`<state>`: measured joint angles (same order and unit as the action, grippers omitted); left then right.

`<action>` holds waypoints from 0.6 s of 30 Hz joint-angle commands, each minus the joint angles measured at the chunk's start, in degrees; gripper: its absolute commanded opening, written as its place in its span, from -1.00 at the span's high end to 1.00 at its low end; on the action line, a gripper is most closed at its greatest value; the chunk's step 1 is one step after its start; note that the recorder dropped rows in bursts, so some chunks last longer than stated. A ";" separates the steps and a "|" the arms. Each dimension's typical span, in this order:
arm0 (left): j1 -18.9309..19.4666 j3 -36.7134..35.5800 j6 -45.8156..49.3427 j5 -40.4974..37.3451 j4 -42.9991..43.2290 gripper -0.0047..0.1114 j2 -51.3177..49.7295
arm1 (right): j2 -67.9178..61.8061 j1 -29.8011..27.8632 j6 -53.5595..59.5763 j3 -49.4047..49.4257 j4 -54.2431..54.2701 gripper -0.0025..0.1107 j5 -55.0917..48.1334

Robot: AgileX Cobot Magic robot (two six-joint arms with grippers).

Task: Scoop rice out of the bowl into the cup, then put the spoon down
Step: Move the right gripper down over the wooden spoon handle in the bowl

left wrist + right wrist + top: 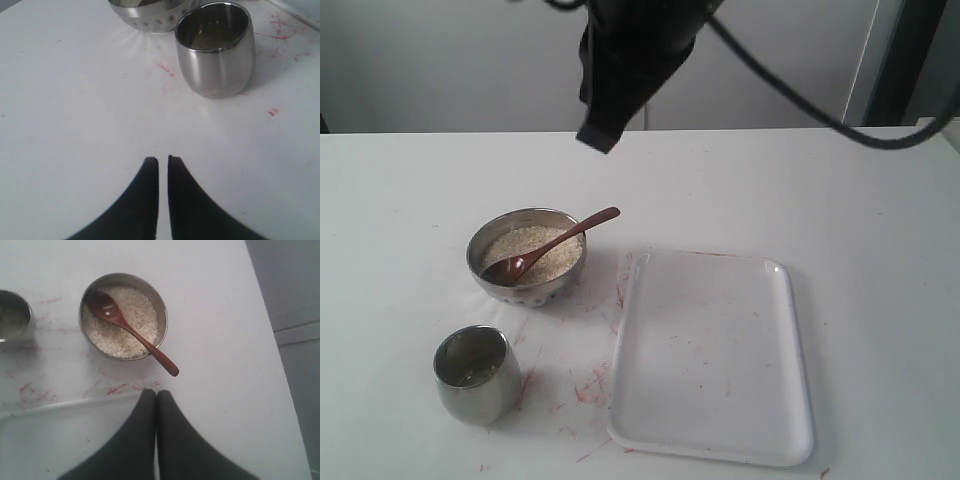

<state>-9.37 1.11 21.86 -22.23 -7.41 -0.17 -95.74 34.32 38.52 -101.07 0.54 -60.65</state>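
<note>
On table (215, 315), R cam: spoon (131, 331) in rice (111, 338); L cam: cup (216, 57); R fingers (131, 447), L fingers (134, 207) together.

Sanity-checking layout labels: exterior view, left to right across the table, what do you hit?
cup → bowl → tray. The spoon and rice overlap the bowl, so they are left out.

white tray (710, 360) on red-flecked table (400, 180)
</note>
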 commanded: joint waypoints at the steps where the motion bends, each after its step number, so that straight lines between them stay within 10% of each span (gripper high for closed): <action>1: -0.29 -0.41 0.03 -1.41 -0.65 0.67 0.17 | -3.75 0.59 10.11 -0.49 -2.63 0.96 0.28; 18: -0.29 -0.41 0.03 -1.41 -0.65 0.67 0.17 | -16.26 0.59 14.46 -0.49 -6.57 0.96 6.14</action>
<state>-9.37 1.11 21.86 -22.23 -7.41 -0.17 -110.87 34.90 52.07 -101.07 -4.89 -54.98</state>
